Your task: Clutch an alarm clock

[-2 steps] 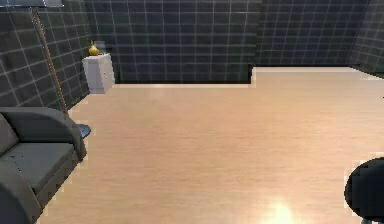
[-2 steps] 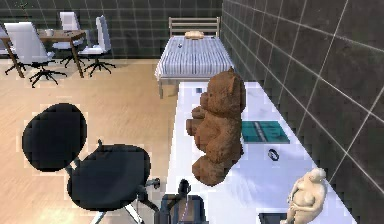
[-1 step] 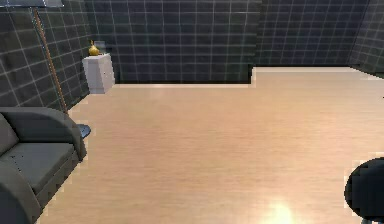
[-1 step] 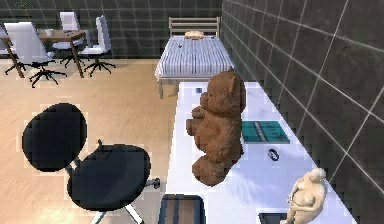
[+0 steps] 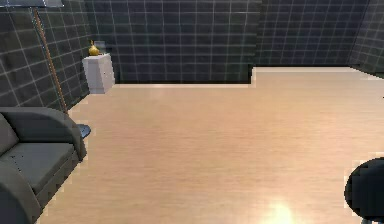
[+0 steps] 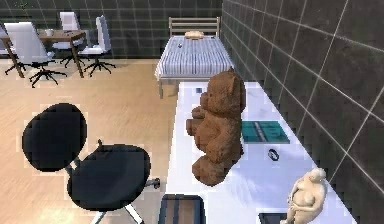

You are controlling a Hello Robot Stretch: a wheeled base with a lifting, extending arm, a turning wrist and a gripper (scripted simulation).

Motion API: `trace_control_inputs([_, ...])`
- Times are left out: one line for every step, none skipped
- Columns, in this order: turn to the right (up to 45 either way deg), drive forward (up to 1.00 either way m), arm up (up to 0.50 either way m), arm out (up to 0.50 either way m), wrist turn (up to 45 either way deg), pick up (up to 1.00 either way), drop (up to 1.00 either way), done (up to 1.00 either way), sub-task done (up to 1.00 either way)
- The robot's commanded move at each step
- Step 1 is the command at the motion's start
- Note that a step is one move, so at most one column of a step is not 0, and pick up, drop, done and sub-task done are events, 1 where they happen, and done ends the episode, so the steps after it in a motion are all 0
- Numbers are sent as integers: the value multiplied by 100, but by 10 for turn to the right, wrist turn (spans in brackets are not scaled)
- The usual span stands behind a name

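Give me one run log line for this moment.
desk: teddy bear, teal book, statue | beside: black chair | ahead: sofa, white cabinet

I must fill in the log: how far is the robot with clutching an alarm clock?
Done: nothing yet. Under way: the robot is beside a white desk carrying a teddy bear, a teal flat item and a small dark ring-shaped item, too small to name. Left: locate the clock, reach for it, then take it in the hand.
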Motion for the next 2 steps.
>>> trace_control_inputs([0,0,10,0,0,0,0,0,0])
trace_control_inputs([0,0,0,0,0,0,0,100,0])
